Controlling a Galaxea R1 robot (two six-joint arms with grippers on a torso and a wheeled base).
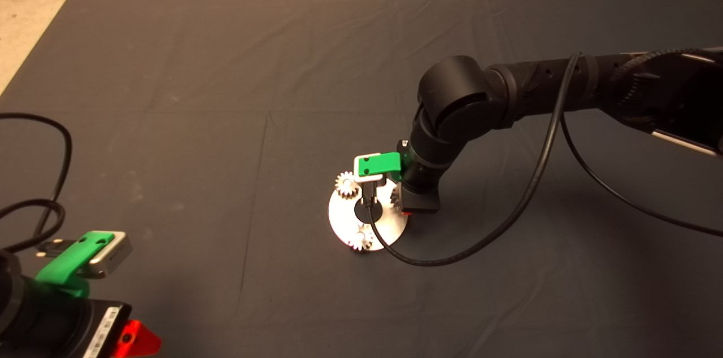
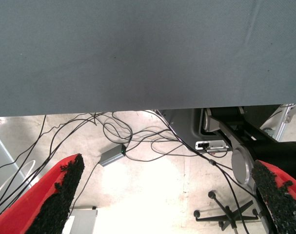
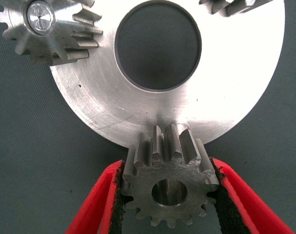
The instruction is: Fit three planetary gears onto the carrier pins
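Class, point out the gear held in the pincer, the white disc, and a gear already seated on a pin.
Held gear (image 3: 169,187): right wrist view, its flat face beside the hole.
Disc (image 3: 113,92): right wrist view, bare face.
Seated gear (image 3: 45,29): right wrist view, top face.

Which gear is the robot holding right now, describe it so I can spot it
Find the white carrier disc mid-mat. The right end effector grips a gear at the disc's rim. Unlike the other two gears, its centre hole shows no pin.
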